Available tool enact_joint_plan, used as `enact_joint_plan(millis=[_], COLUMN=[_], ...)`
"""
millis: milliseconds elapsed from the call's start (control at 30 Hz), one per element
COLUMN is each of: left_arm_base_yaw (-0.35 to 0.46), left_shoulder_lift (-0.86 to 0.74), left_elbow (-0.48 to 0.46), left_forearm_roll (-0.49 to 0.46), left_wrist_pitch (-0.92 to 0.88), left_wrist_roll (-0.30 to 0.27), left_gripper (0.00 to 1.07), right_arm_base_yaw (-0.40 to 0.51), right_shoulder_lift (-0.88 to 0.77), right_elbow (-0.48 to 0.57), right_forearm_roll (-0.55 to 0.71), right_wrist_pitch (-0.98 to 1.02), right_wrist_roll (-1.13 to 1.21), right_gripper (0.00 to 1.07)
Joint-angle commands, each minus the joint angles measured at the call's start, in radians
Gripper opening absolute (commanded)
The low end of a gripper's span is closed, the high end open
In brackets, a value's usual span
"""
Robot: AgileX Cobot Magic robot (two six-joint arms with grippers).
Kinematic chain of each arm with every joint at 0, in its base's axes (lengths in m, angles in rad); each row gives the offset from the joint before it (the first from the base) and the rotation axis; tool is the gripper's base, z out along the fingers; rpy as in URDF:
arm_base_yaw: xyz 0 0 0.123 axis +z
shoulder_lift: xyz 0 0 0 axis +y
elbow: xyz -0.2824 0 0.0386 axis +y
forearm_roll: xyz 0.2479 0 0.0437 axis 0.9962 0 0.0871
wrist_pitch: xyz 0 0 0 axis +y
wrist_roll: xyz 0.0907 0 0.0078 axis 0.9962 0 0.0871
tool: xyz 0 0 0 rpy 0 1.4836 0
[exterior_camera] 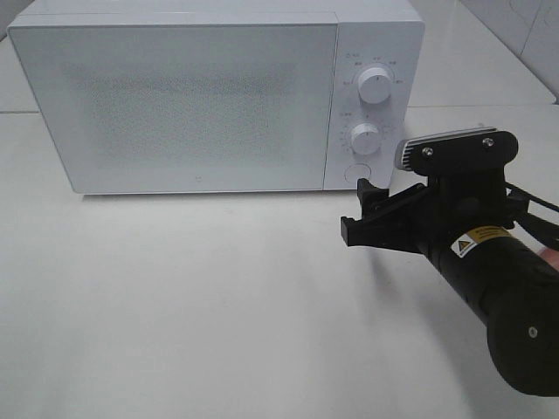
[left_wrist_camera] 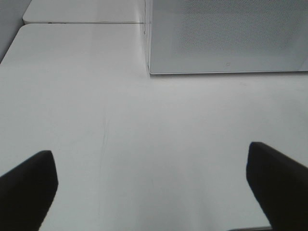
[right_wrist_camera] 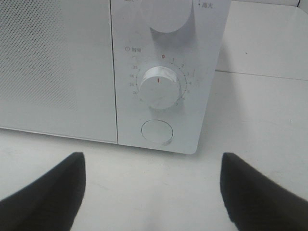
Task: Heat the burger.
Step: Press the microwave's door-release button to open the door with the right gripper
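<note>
The burger is out of view in all three frames. A white microwave point(exterior_camera: 192, 96) stands at the back of the table with its door closed. My right gripper point(exterior_camera: 356, 211) is open and empty, hovering just in front of the control panel, a little short of the round door button point(exterior_camera: 356, 173). In the right wrist view the open right gripper point(right_wrist_camera: 153, 166) faces that button point(right_wrist_camera: 157, 131), with the timer knob point(right_wrist_camera: 159, 87) above it. My left gripper point(left_wrist_camera: 149, 161) is open over bare table, near the microwave's point(left_wrist_camera: 226, 38) left front corner.
The control panel carries an upper knob point(exterior_camera: 376, 85) and a timer knob point(exterior_camera: 365, 138). White tabletop point(exterior_camera: 192, 297) stretches in front of the microwave. A seam between table sections point(left_wrist_camera: 82, 22) runs behind the left side.
</note>
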Motion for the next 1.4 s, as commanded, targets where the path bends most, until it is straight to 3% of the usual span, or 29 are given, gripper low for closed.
enact_joint_plan(millis=[33, 167, 433, 600, 800, 1000, 1133, 1400], left_arm_base_yaw=[0.004, 0.004, 0.004, 0.004, 0.004, 0.004, 0.004, 0.004], left_shoulder_lift=[-0.006, -0.006, -0.006, -0.006, -0.006, -0.006, -0.006, -0.006], left_elbow=[0.0, 0.0, 0.0, 0.0, 0.0, 0.0, 0.0, 0.0], left_forearm_roll=[-0.008, -0.008, -0.008, -0.008, -0.008, -0.008, -0.008, -0.008], left_wrist_pitch=[-0.003, -0.003, -0.003, -0.003, -0.003, -0.003, -0.003, -0.003], left_wrist_roll=[-0.004, -0.004, -0.004, -0.004, -0.004, -0.004, -0.004, -0.004], left_gripper=[1.0, 1.0, 1.0, 1.0, 1.0, 1.0, 1.0, 1.0], right_arm_base_yaw=[0.004, 0.004, 0.004, 0.004, 0.004, 0.004, 0.004, 0.001], right_shoulder_lift=[0.003, 0.003, 0.003, 0.003, 0.003, 0.003, 0.003, 0.003], right_elbow=[0.0, 0.0, 0.0, 0.0, 0.0, 0.0, 0.0, -0.001], right_forearm_roll=[-0.002, -0.002, -0.001, -0.001, 0.01, 0.017, 0.017, 0.057], right_wrist_pitch=[-0.027, -0.028, -0.018, -0.011, -0.011, -0.011, 0.011, 0.056], right_wrist_roll=[0.023, 0.092, 0.551, 0.972, 1.259, 1.432, 1.55, 1.607], right_gripper=[0.75, 0.74, 0.64, 0.51, 0.33, 0.18, 0.0, 0.0])
